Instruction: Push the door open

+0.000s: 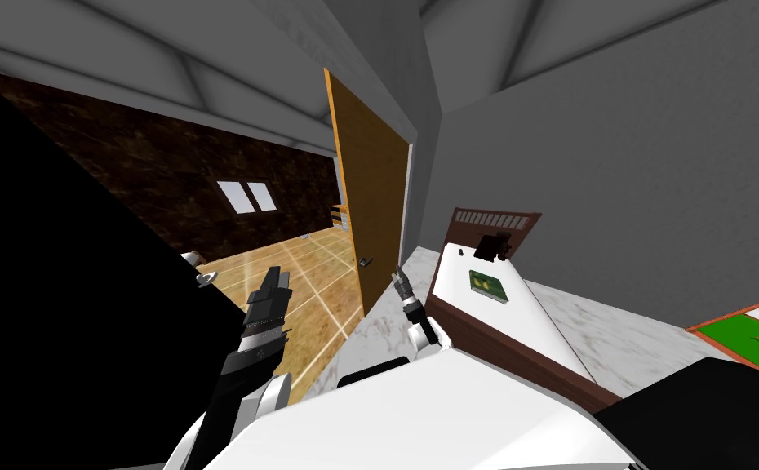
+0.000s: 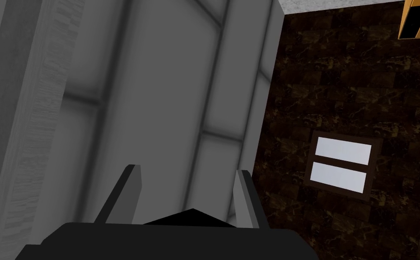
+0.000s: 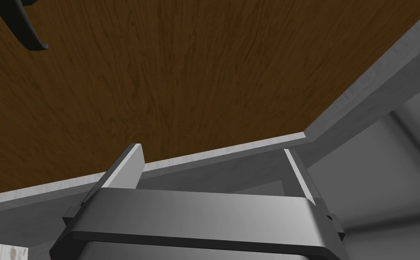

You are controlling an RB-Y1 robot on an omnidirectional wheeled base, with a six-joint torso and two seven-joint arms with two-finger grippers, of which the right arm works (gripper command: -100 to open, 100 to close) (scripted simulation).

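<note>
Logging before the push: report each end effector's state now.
Left end effector: open, empty.
Right end effector: open, empty, by the brown door.

The door [image 1: 374, 204] ahead of me is orange-brown with a wood grain, and its handle [image 3: 21, 27] is near black. Beyond it are a dark brown marbled wall [image 1: 166, 179] and a pale wood floor [image 1: 304, 277] crossed by light grid lines. My right gripper [image 3: 213, 153] has light grey fingers [image 3: 121, 167].
</note>
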